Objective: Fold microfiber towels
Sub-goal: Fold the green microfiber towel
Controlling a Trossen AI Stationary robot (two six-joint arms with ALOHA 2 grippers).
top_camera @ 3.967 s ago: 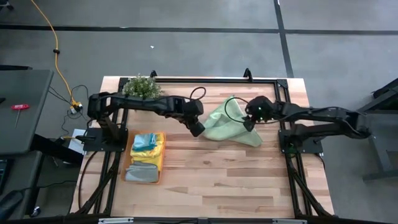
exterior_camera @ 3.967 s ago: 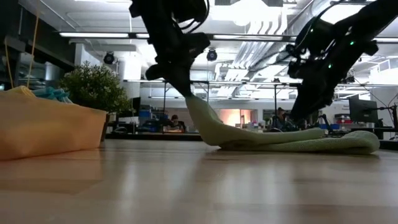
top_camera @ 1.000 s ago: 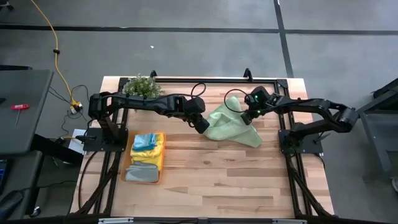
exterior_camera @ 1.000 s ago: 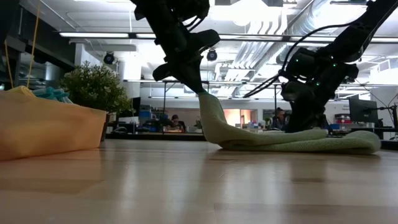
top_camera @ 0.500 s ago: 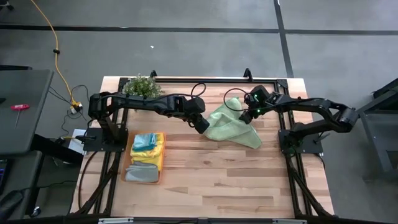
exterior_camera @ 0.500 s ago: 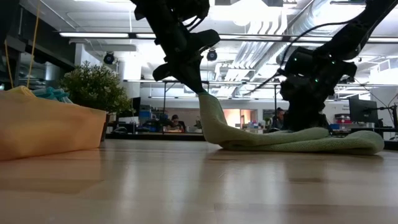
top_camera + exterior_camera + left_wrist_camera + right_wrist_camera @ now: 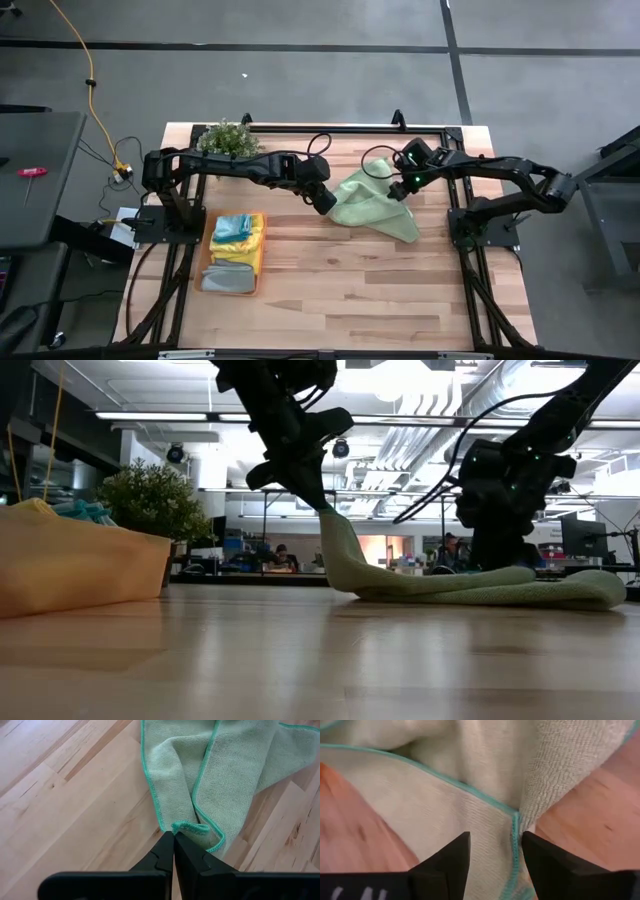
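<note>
The pale green towel is lying rumpled on the table, to the right of the orange tray and well apart from it; a corner of it is being held pinched in the left gripper, whose fingers are pressed together on the teal hem and are lifting that corner clear of the wood; the right gripper is being held low over the towel's far edge, on the side away from the tray, with its jaws standing part open, much as they were a few seconds ago; that edge appears not to be held, though whether the cloth is quite free of the fingers cannot be told for sure; in judgement, one fold is being set down and the right arm is being readied for a grasp; yellow and blue towels are being kept stacked in the tray; no brand, label or writing is being shown legibly anywhere.
</note>
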